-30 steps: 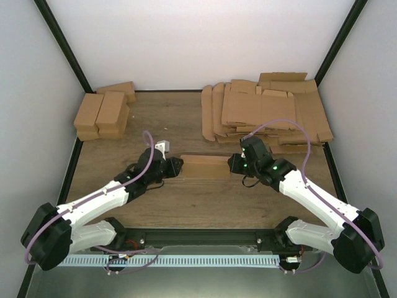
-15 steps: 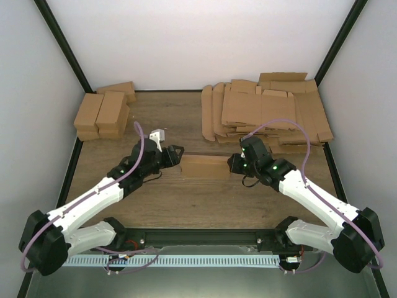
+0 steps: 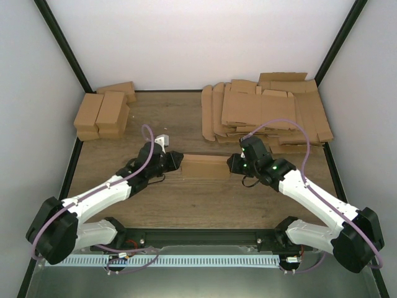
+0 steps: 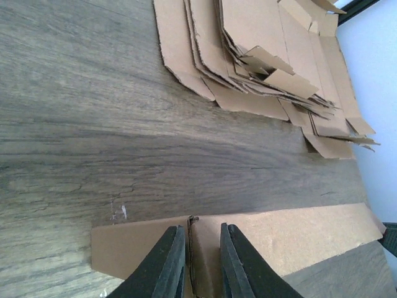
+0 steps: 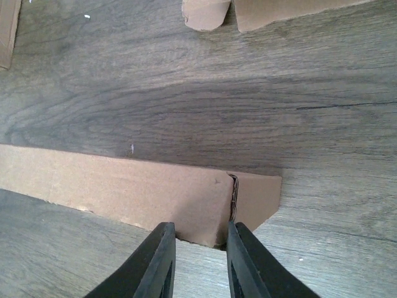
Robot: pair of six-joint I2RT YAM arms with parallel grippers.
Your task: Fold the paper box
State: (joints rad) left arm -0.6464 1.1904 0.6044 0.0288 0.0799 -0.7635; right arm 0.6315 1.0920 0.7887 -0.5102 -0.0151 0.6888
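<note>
Box (image 3: 203,166) stands tall on the table (image 3: 186,205), long side running left to right, and it's my reference for everything here. It looks like a tall, closed strip of brown cardboard.

Left gripper (image 3: 177,162) is at the box's left end. On my left wrist view the two fingers (image 4: 167,261) sit close together with a raised cardboard seam between them, so I read it as clenched on that end of the box.

Right gripper (image 3: 232,164) is at the box's right end. On the right wrist view its fingers (image 5: 158,261) straddle the end of the strip, just beside a crease and a small angled flap. The gap is narrow and filled with cardboard, but I read it as not yet grasping the box.

The blanks (image 3: 267,115) are heaped beyond the box, toward its far right, apart from it. The finished boxes (image 3: 102,115) are grouped beyond its far left, well apart. Both arms reach in toward the box from the near edge.
</note>
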